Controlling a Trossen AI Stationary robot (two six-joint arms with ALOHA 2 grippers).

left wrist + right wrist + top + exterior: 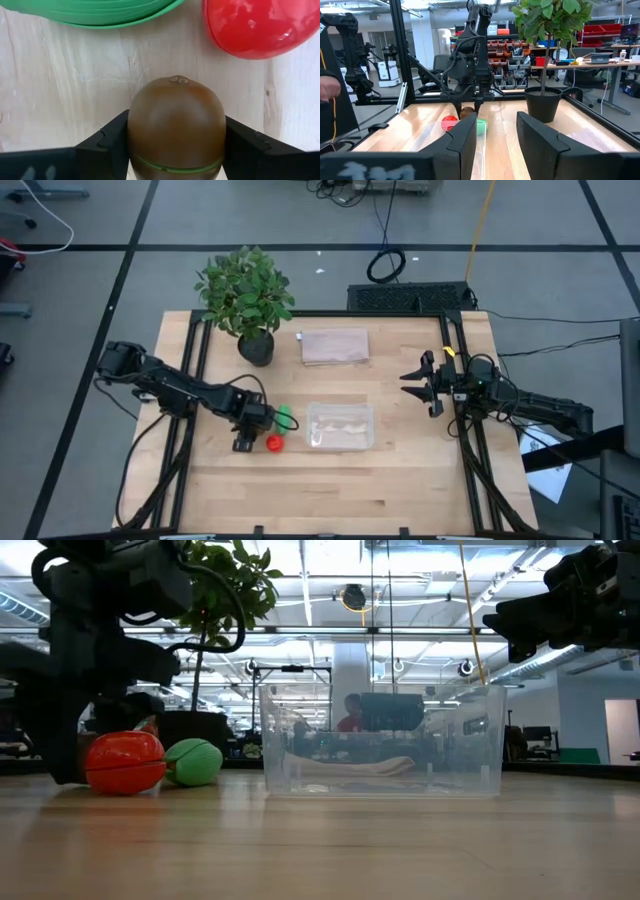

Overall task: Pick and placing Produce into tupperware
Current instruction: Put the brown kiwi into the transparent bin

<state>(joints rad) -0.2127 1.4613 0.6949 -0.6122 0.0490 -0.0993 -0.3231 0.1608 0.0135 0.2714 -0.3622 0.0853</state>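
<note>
The brown kiwi sits between the fingers of my left gripper, which points down over the table's left middle and is shut on it. The round red food and the elongated green food lie on the table just beyond the gripper, toward the clear tupperware. The tupperware stands on the table with a pale beige item in it. My right gripper hovers open and empty at the table's right side, right of the tupperware. My left gripper pinches the kiwi's two long sides between its two fingers, near the kiwi's seamed end. The fingers come from above, pointing down. The kiwi's rounded free end sticks out past the fingertips. Whether it rests on the table, I cannot tell.
A potted plant stands at the far left. A flat pinkish cloth lies beyond the tupperware. Black frame rails run along the table's left and right sides. Bare wood lies toward the near edge.
</note>
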